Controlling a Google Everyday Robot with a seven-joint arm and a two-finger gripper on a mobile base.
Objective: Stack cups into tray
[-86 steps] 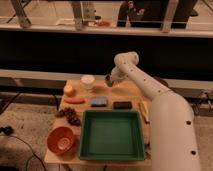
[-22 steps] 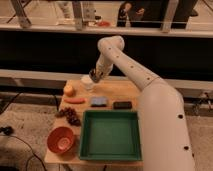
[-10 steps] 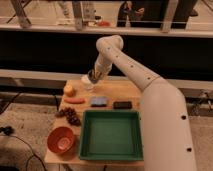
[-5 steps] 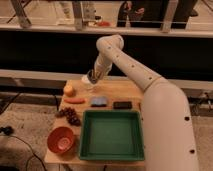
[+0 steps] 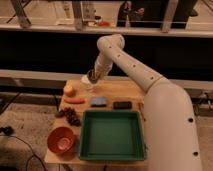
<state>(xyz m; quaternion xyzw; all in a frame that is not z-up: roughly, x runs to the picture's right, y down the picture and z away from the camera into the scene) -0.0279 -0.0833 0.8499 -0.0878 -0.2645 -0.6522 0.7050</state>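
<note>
The gripper point(image 5: 94, 76) hangs right at the cups point(image 5: 88, 83) on the far left of the table point(image 5: 131, 93), its hold impossible to make out, while the green tray point(image 5: 111, 135) lies nearer and slightly right, so the carry should run that way.

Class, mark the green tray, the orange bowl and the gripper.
green tray point(image 5: 112, 134), camera view, bare base.
orange bowl point(image 5: 62, 140), camera view, inside wall.
gripper point(image 5: 93, 77), camera view, its tip, at the table point(image 5: 132, 93) back edge.
</note>
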